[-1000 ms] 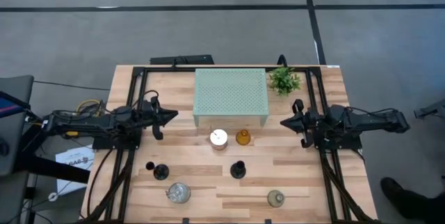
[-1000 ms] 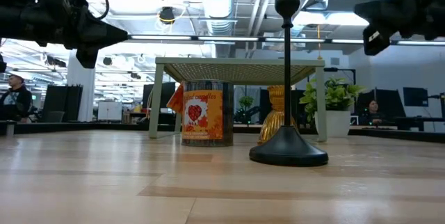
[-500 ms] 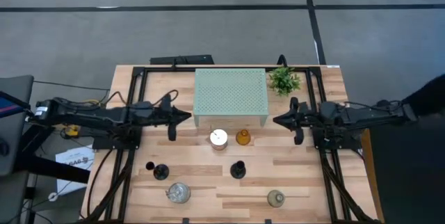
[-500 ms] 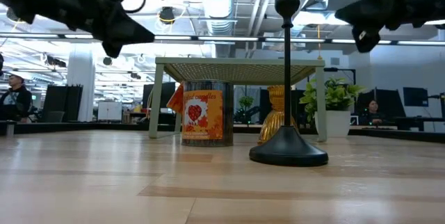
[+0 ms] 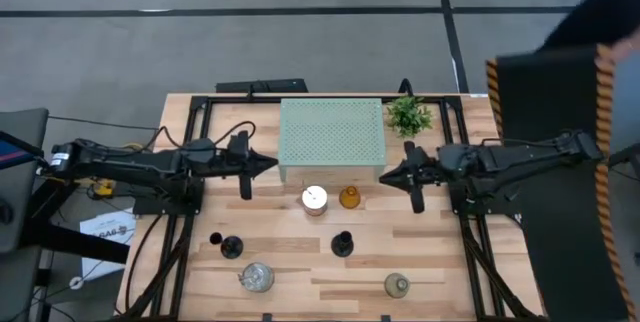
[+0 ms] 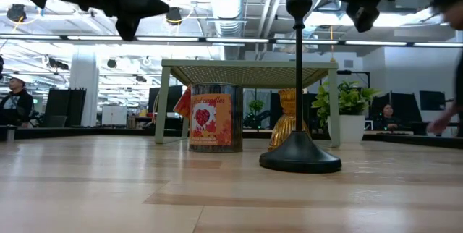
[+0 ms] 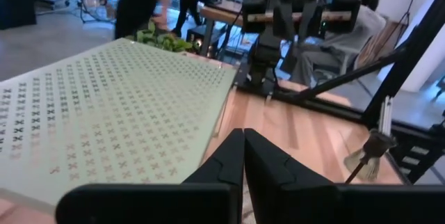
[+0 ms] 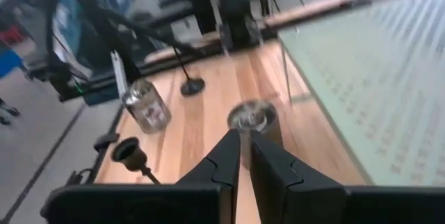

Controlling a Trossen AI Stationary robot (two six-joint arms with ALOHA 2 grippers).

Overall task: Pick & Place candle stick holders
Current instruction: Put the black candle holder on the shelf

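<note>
Both grippers hang shut and empty above the table. My left gripper (image 5: 272, 165) (image 7: 243, 138) points at the left edge of the pale green stand (image 5: 331, 140). My right gripper (image 5: 384, 175) (image 8: 244, 140) points at its right edge. The candle stick holders stand on their bases. A silvery cup (image 5: 314, 199) (image 8: 254, 117) and an amber glass one (image 5: 349, 198) stand at the stand's near edge. Nearer are two black stemmed ones (image 5: 231, 246) (image 5: 342, 243) (image 6: 299, 81), a clear glass one (image 5: 256, 278) (image 8: 147, 106) and a round one (image 5: 396, 284).
A small green potted plant (image 5: 409, 115) stands at the stand's far right corner. Black frame rails (image 5: 190, 232) (image 5: 472, 242) run down both sides of the table. A large dark panel with an orange-striped edge (image 5: 560, 162) is beside the table, past its right edge.
Both grippers have risen and moved toward the middle of the table, the left one rightward and the right one leftward. The right gripper has tipped its fingers somewhat downward. The dark panel has come in beside the table, past its right edge.
</note>
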